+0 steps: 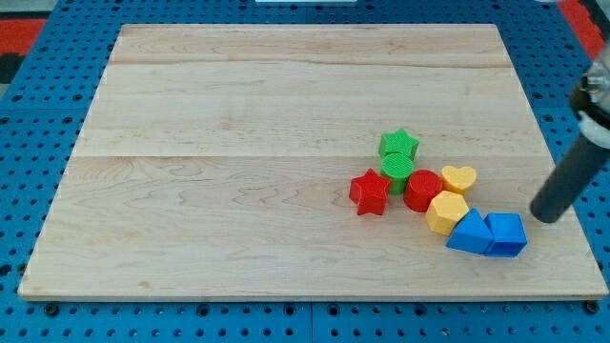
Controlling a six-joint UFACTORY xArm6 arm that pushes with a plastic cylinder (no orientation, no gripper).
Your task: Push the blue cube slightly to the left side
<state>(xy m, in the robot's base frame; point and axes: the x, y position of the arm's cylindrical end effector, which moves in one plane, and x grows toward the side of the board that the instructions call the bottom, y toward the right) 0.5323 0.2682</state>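
Approach step, by the look of it: my tip (pixel 544 216) down on the tabletop (pixel 238 191), just right of the blue cube (pixel 506 234), not touching. No jaws here, only a rod. Next, likely a short leftward nudge, gentle, given the second blue block (pixel 469 233) and yellow block (pixel 446 211) crowding the cube's left.

No text, label, brand, number or sign can be read anywhere in the camera view; the wooden surface (pixel 286 105) shows only bare grain and plank seams; the coloured blocks carry no markings; the dark rod bears no lettering that can be made out.
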